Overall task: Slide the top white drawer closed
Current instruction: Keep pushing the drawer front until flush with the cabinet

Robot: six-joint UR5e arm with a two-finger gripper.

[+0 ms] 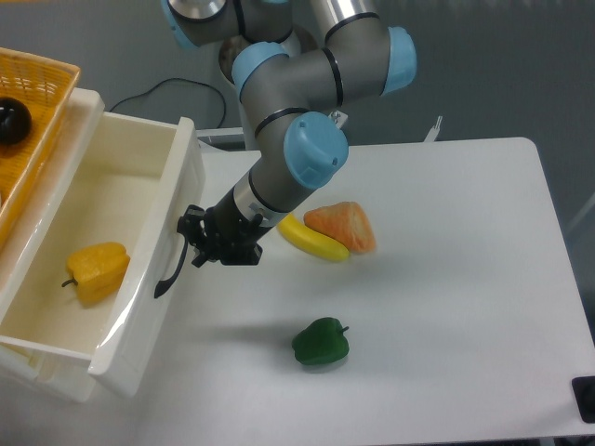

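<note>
Banana [314, 242] touching orange wedge [342, 227]; green pepper [321, 342] apart; yellow basket [28, 121] upper left.

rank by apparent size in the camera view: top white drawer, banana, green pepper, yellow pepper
1. top white drawer, by far the largest
2. yellow pepper and green pepper, about alike
3. banana, though partly hidden by the arm, so unsure

Arm [297, 93] reaches down from top centre, grey links, blue joint caps, folded elbow, forearm angled down-left. Wrist well above table. Black gripper [197, 243] points mostly down, tilted left, fingertips at far left of reach. Jaw gap hard to read against dark fingers; open or closed, can't tell.
</note>
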